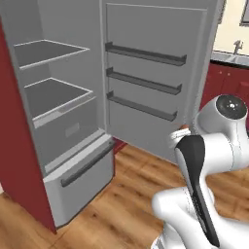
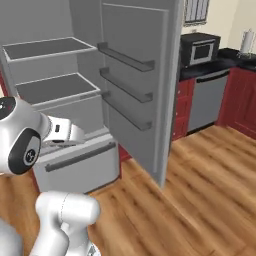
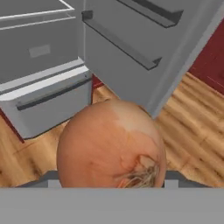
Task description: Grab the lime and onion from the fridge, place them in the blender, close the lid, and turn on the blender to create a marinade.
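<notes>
The claw [image 3: 109, 186] is clenched on the onion [image 3: 111, 146]: in the hand view the orange-brown ball sits right at the root of the fingers and blocks the tips themselves, with the jaws standing wide to span it. The onion looks smooth and papery, paler at its crown, with a tuft of dry straw-coloured roots low on one side; it is round and firm-looking, so I judge it could roll in the grip if jolted. Beyond it stands the fridge [image 1: 58, 121], its door swung open, its shelves bare as far as can be seen, and its grey drawer [image 1: 82, 177] with the dark bar handle low in front; the onion hangs outside the fridge, above the wooden floor [image 2: 200, 190] in front of that drawer. The step in hand seems to be carrying the onion away from the fridge toward the blender. The next move calls for turning the base away from the fridge, keeping the hold steady, and finding the blender jar's mouth to drop the onion in. Where the lime is I cannot tell.
</notes>
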Controlling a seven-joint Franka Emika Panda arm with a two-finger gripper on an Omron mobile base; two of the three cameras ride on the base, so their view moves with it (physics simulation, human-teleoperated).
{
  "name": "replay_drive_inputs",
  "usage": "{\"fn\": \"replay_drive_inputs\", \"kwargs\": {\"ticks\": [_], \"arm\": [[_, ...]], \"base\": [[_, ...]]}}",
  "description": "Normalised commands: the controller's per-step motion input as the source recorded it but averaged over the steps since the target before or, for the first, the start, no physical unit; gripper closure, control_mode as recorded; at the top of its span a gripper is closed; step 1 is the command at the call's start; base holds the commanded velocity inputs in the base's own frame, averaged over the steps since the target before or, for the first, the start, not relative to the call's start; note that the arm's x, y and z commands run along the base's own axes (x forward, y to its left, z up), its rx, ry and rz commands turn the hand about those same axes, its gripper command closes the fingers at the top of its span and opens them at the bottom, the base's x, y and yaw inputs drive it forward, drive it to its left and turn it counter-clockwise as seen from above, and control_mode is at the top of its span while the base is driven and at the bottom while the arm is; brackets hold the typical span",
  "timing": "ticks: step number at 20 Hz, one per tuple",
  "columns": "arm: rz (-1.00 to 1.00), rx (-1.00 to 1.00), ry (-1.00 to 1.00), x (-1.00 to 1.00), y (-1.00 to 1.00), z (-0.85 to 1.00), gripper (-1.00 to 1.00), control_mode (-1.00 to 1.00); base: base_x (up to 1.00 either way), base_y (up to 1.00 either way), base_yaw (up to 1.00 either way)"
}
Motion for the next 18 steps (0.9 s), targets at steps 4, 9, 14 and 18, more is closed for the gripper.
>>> {"fn": "replay_drive_inputs", "kwargs": {"ticks": [4, 9, 14, 18], "arm": [[0.00, 0.00, 0.00, 0.00, 0.00, 0.00, 1.00, 1.00], [0.00, 0.00, 0.00, 0.00, 0.00, 0.00, 1.00, 1.00], [0.00, 0.00, 0.00, 0.00, 0.00, 0.00, 1.00, 1.00], [0.00, 0.00, 0.00, 0.00, 0.00, 0.00, 1.00, 1.00]], "base": [[-0.50, 0.00, -0.77], [-0.18, -0.04, -0.77], [0.13, -0.26, -0.59], [0.42, -0.30, -0.46]]}}
